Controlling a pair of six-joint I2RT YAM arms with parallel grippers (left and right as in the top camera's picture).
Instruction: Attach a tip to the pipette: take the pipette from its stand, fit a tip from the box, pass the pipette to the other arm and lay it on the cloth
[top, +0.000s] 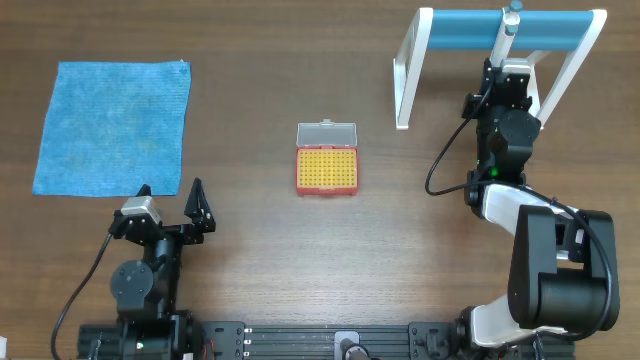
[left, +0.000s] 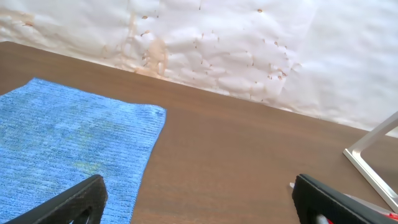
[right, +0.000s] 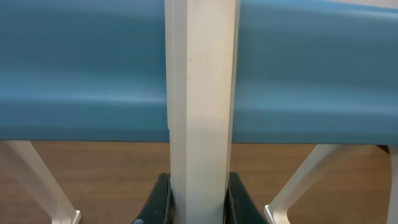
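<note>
Right gripper (top: 505, 75): closed narrow on the pipette (top: 506, 38). In the right wrist view its two dark fingers (right: 159, 200) press against either side of the white pipette body (right: 199, 93).
Pipette: upright and hanging on the stand (top: 460, 28), its body crossing in front of the stand's blue bar (right: 81, 68) at the far right of the surface (top: 260, 80).
Left gripper (top: 170, 190): spread wide, holding and touching nothing. It is raised near its arm's base, just in front of the near edge of the cloth (top: 113, 128).
Left gripper, own view (left: 199, 205): one finger (left: 68, 202) shows over the cloth corner (left: 62, 149), the other in front of the tip box.
Cloth: blue, lying flat at the far left of the surface, with nothing on it.
Tip box (top: 327, 165): in the middle of the surface with its lid (top: 327, 133) open. It is full of yellow tips and well apart from both grippers.
</note>
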